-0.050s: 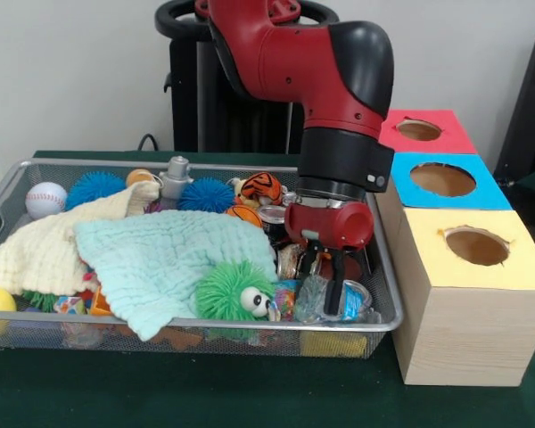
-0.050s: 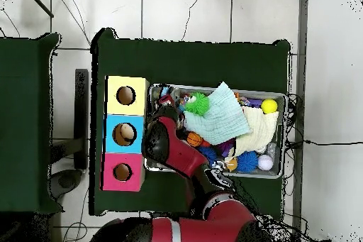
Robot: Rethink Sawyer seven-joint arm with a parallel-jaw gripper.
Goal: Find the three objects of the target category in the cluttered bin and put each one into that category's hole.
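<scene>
gripper (image 1: 332, 283): fingers apart, down in bin (image 1: 388, 308) at end nearest boxes, empty
target: category unknown; clear plastic item (image 1: 334, 301) right under fingertips, cans (image 1: 273, 217) just behind
holes (image 1: 475, 245): beside that end, untouched

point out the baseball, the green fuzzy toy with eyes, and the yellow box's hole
baseball (image 1: 45, 199), front view, middle of the white ball.
green fuzzy toy (image 1: 225, 292), front view, its green fuzz left of the eyes.
yellow box's hole (image 1: 476, 246), front view, dark inside of the round cutout.
</scene>
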